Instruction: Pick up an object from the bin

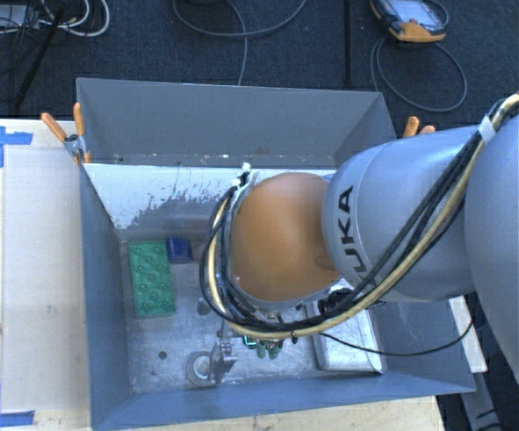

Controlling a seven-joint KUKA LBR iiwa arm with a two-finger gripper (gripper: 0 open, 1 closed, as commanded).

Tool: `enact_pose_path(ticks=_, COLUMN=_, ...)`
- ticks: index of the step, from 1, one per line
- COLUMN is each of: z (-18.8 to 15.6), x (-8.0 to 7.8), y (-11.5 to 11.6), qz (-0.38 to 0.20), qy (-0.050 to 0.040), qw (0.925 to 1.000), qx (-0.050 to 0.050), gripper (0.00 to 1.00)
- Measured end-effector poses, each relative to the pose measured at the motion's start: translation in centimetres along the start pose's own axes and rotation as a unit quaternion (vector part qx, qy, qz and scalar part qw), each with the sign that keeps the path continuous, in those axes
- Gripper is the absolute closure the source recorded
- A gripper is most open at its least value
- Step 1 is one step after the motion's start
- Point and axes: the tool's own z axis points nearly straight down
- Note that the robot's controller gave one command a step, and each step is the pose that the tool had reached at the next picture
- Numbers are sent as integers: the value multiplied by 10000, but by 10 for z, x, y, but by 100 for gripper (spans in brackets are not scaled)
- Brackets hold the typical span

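Gripper [217, 359] low in bin [224, 124], right of green block [152, 279].

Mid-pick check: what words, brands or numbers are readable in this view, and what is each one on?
"KUKA": dark letters running down the arm's grey housing, lower end partly covered by cables.
Green studded brick and blue block: no readable markings.

single camera above bin [107, 241], angled down, arm entering right
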Motion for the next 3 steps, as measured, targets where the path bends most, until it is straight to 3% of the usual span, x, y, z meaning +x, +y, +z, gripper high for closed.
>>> enact_pose_path(ticks=1, z=85, x=-7, y=-10, qz=-716, qy=-87, qw=9974, qx=-17, gripper=0)
enact_pose_path(ticks=2, z=84, x=-5, y=-11, qz=-705, qy=-44, qw=9975, qx=-8, gripper=100)
enact_pose_path(ticks=3, z=-77, x=-27, y=-61, qz=-2131, qy=-86, qw=9770, qx=6, gripper=100)
